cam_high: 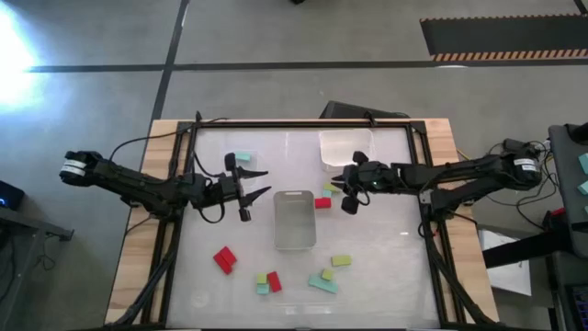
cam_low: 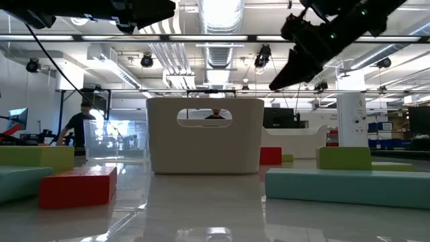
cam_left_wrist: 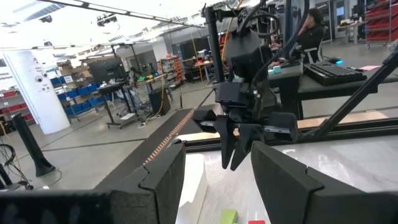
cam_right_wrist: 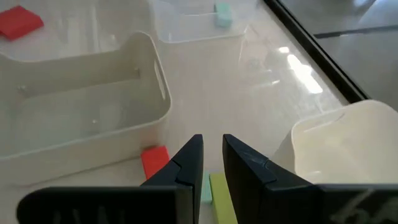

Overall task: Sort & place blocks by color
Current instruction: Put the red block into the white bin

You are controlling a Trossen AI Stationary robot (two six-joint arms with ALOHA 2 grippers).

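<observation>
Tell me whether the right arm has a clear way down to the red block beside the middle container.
Probably yes: the right hand hangs slightly open, well above the red block and a little off to its side, nothing lies between them, and the container stands to one side.

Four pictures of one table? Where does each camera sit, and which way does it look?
High: overhead, straight down on both arms and the middle tray.
Low: at tabletop level, facing that tray; an arm hangs above.
Left wrist: on the left arm, across at the right claw.
Right wrist: on the right arm, down past its own claw at a red block.
Shared: high also shows that block.
</observation>
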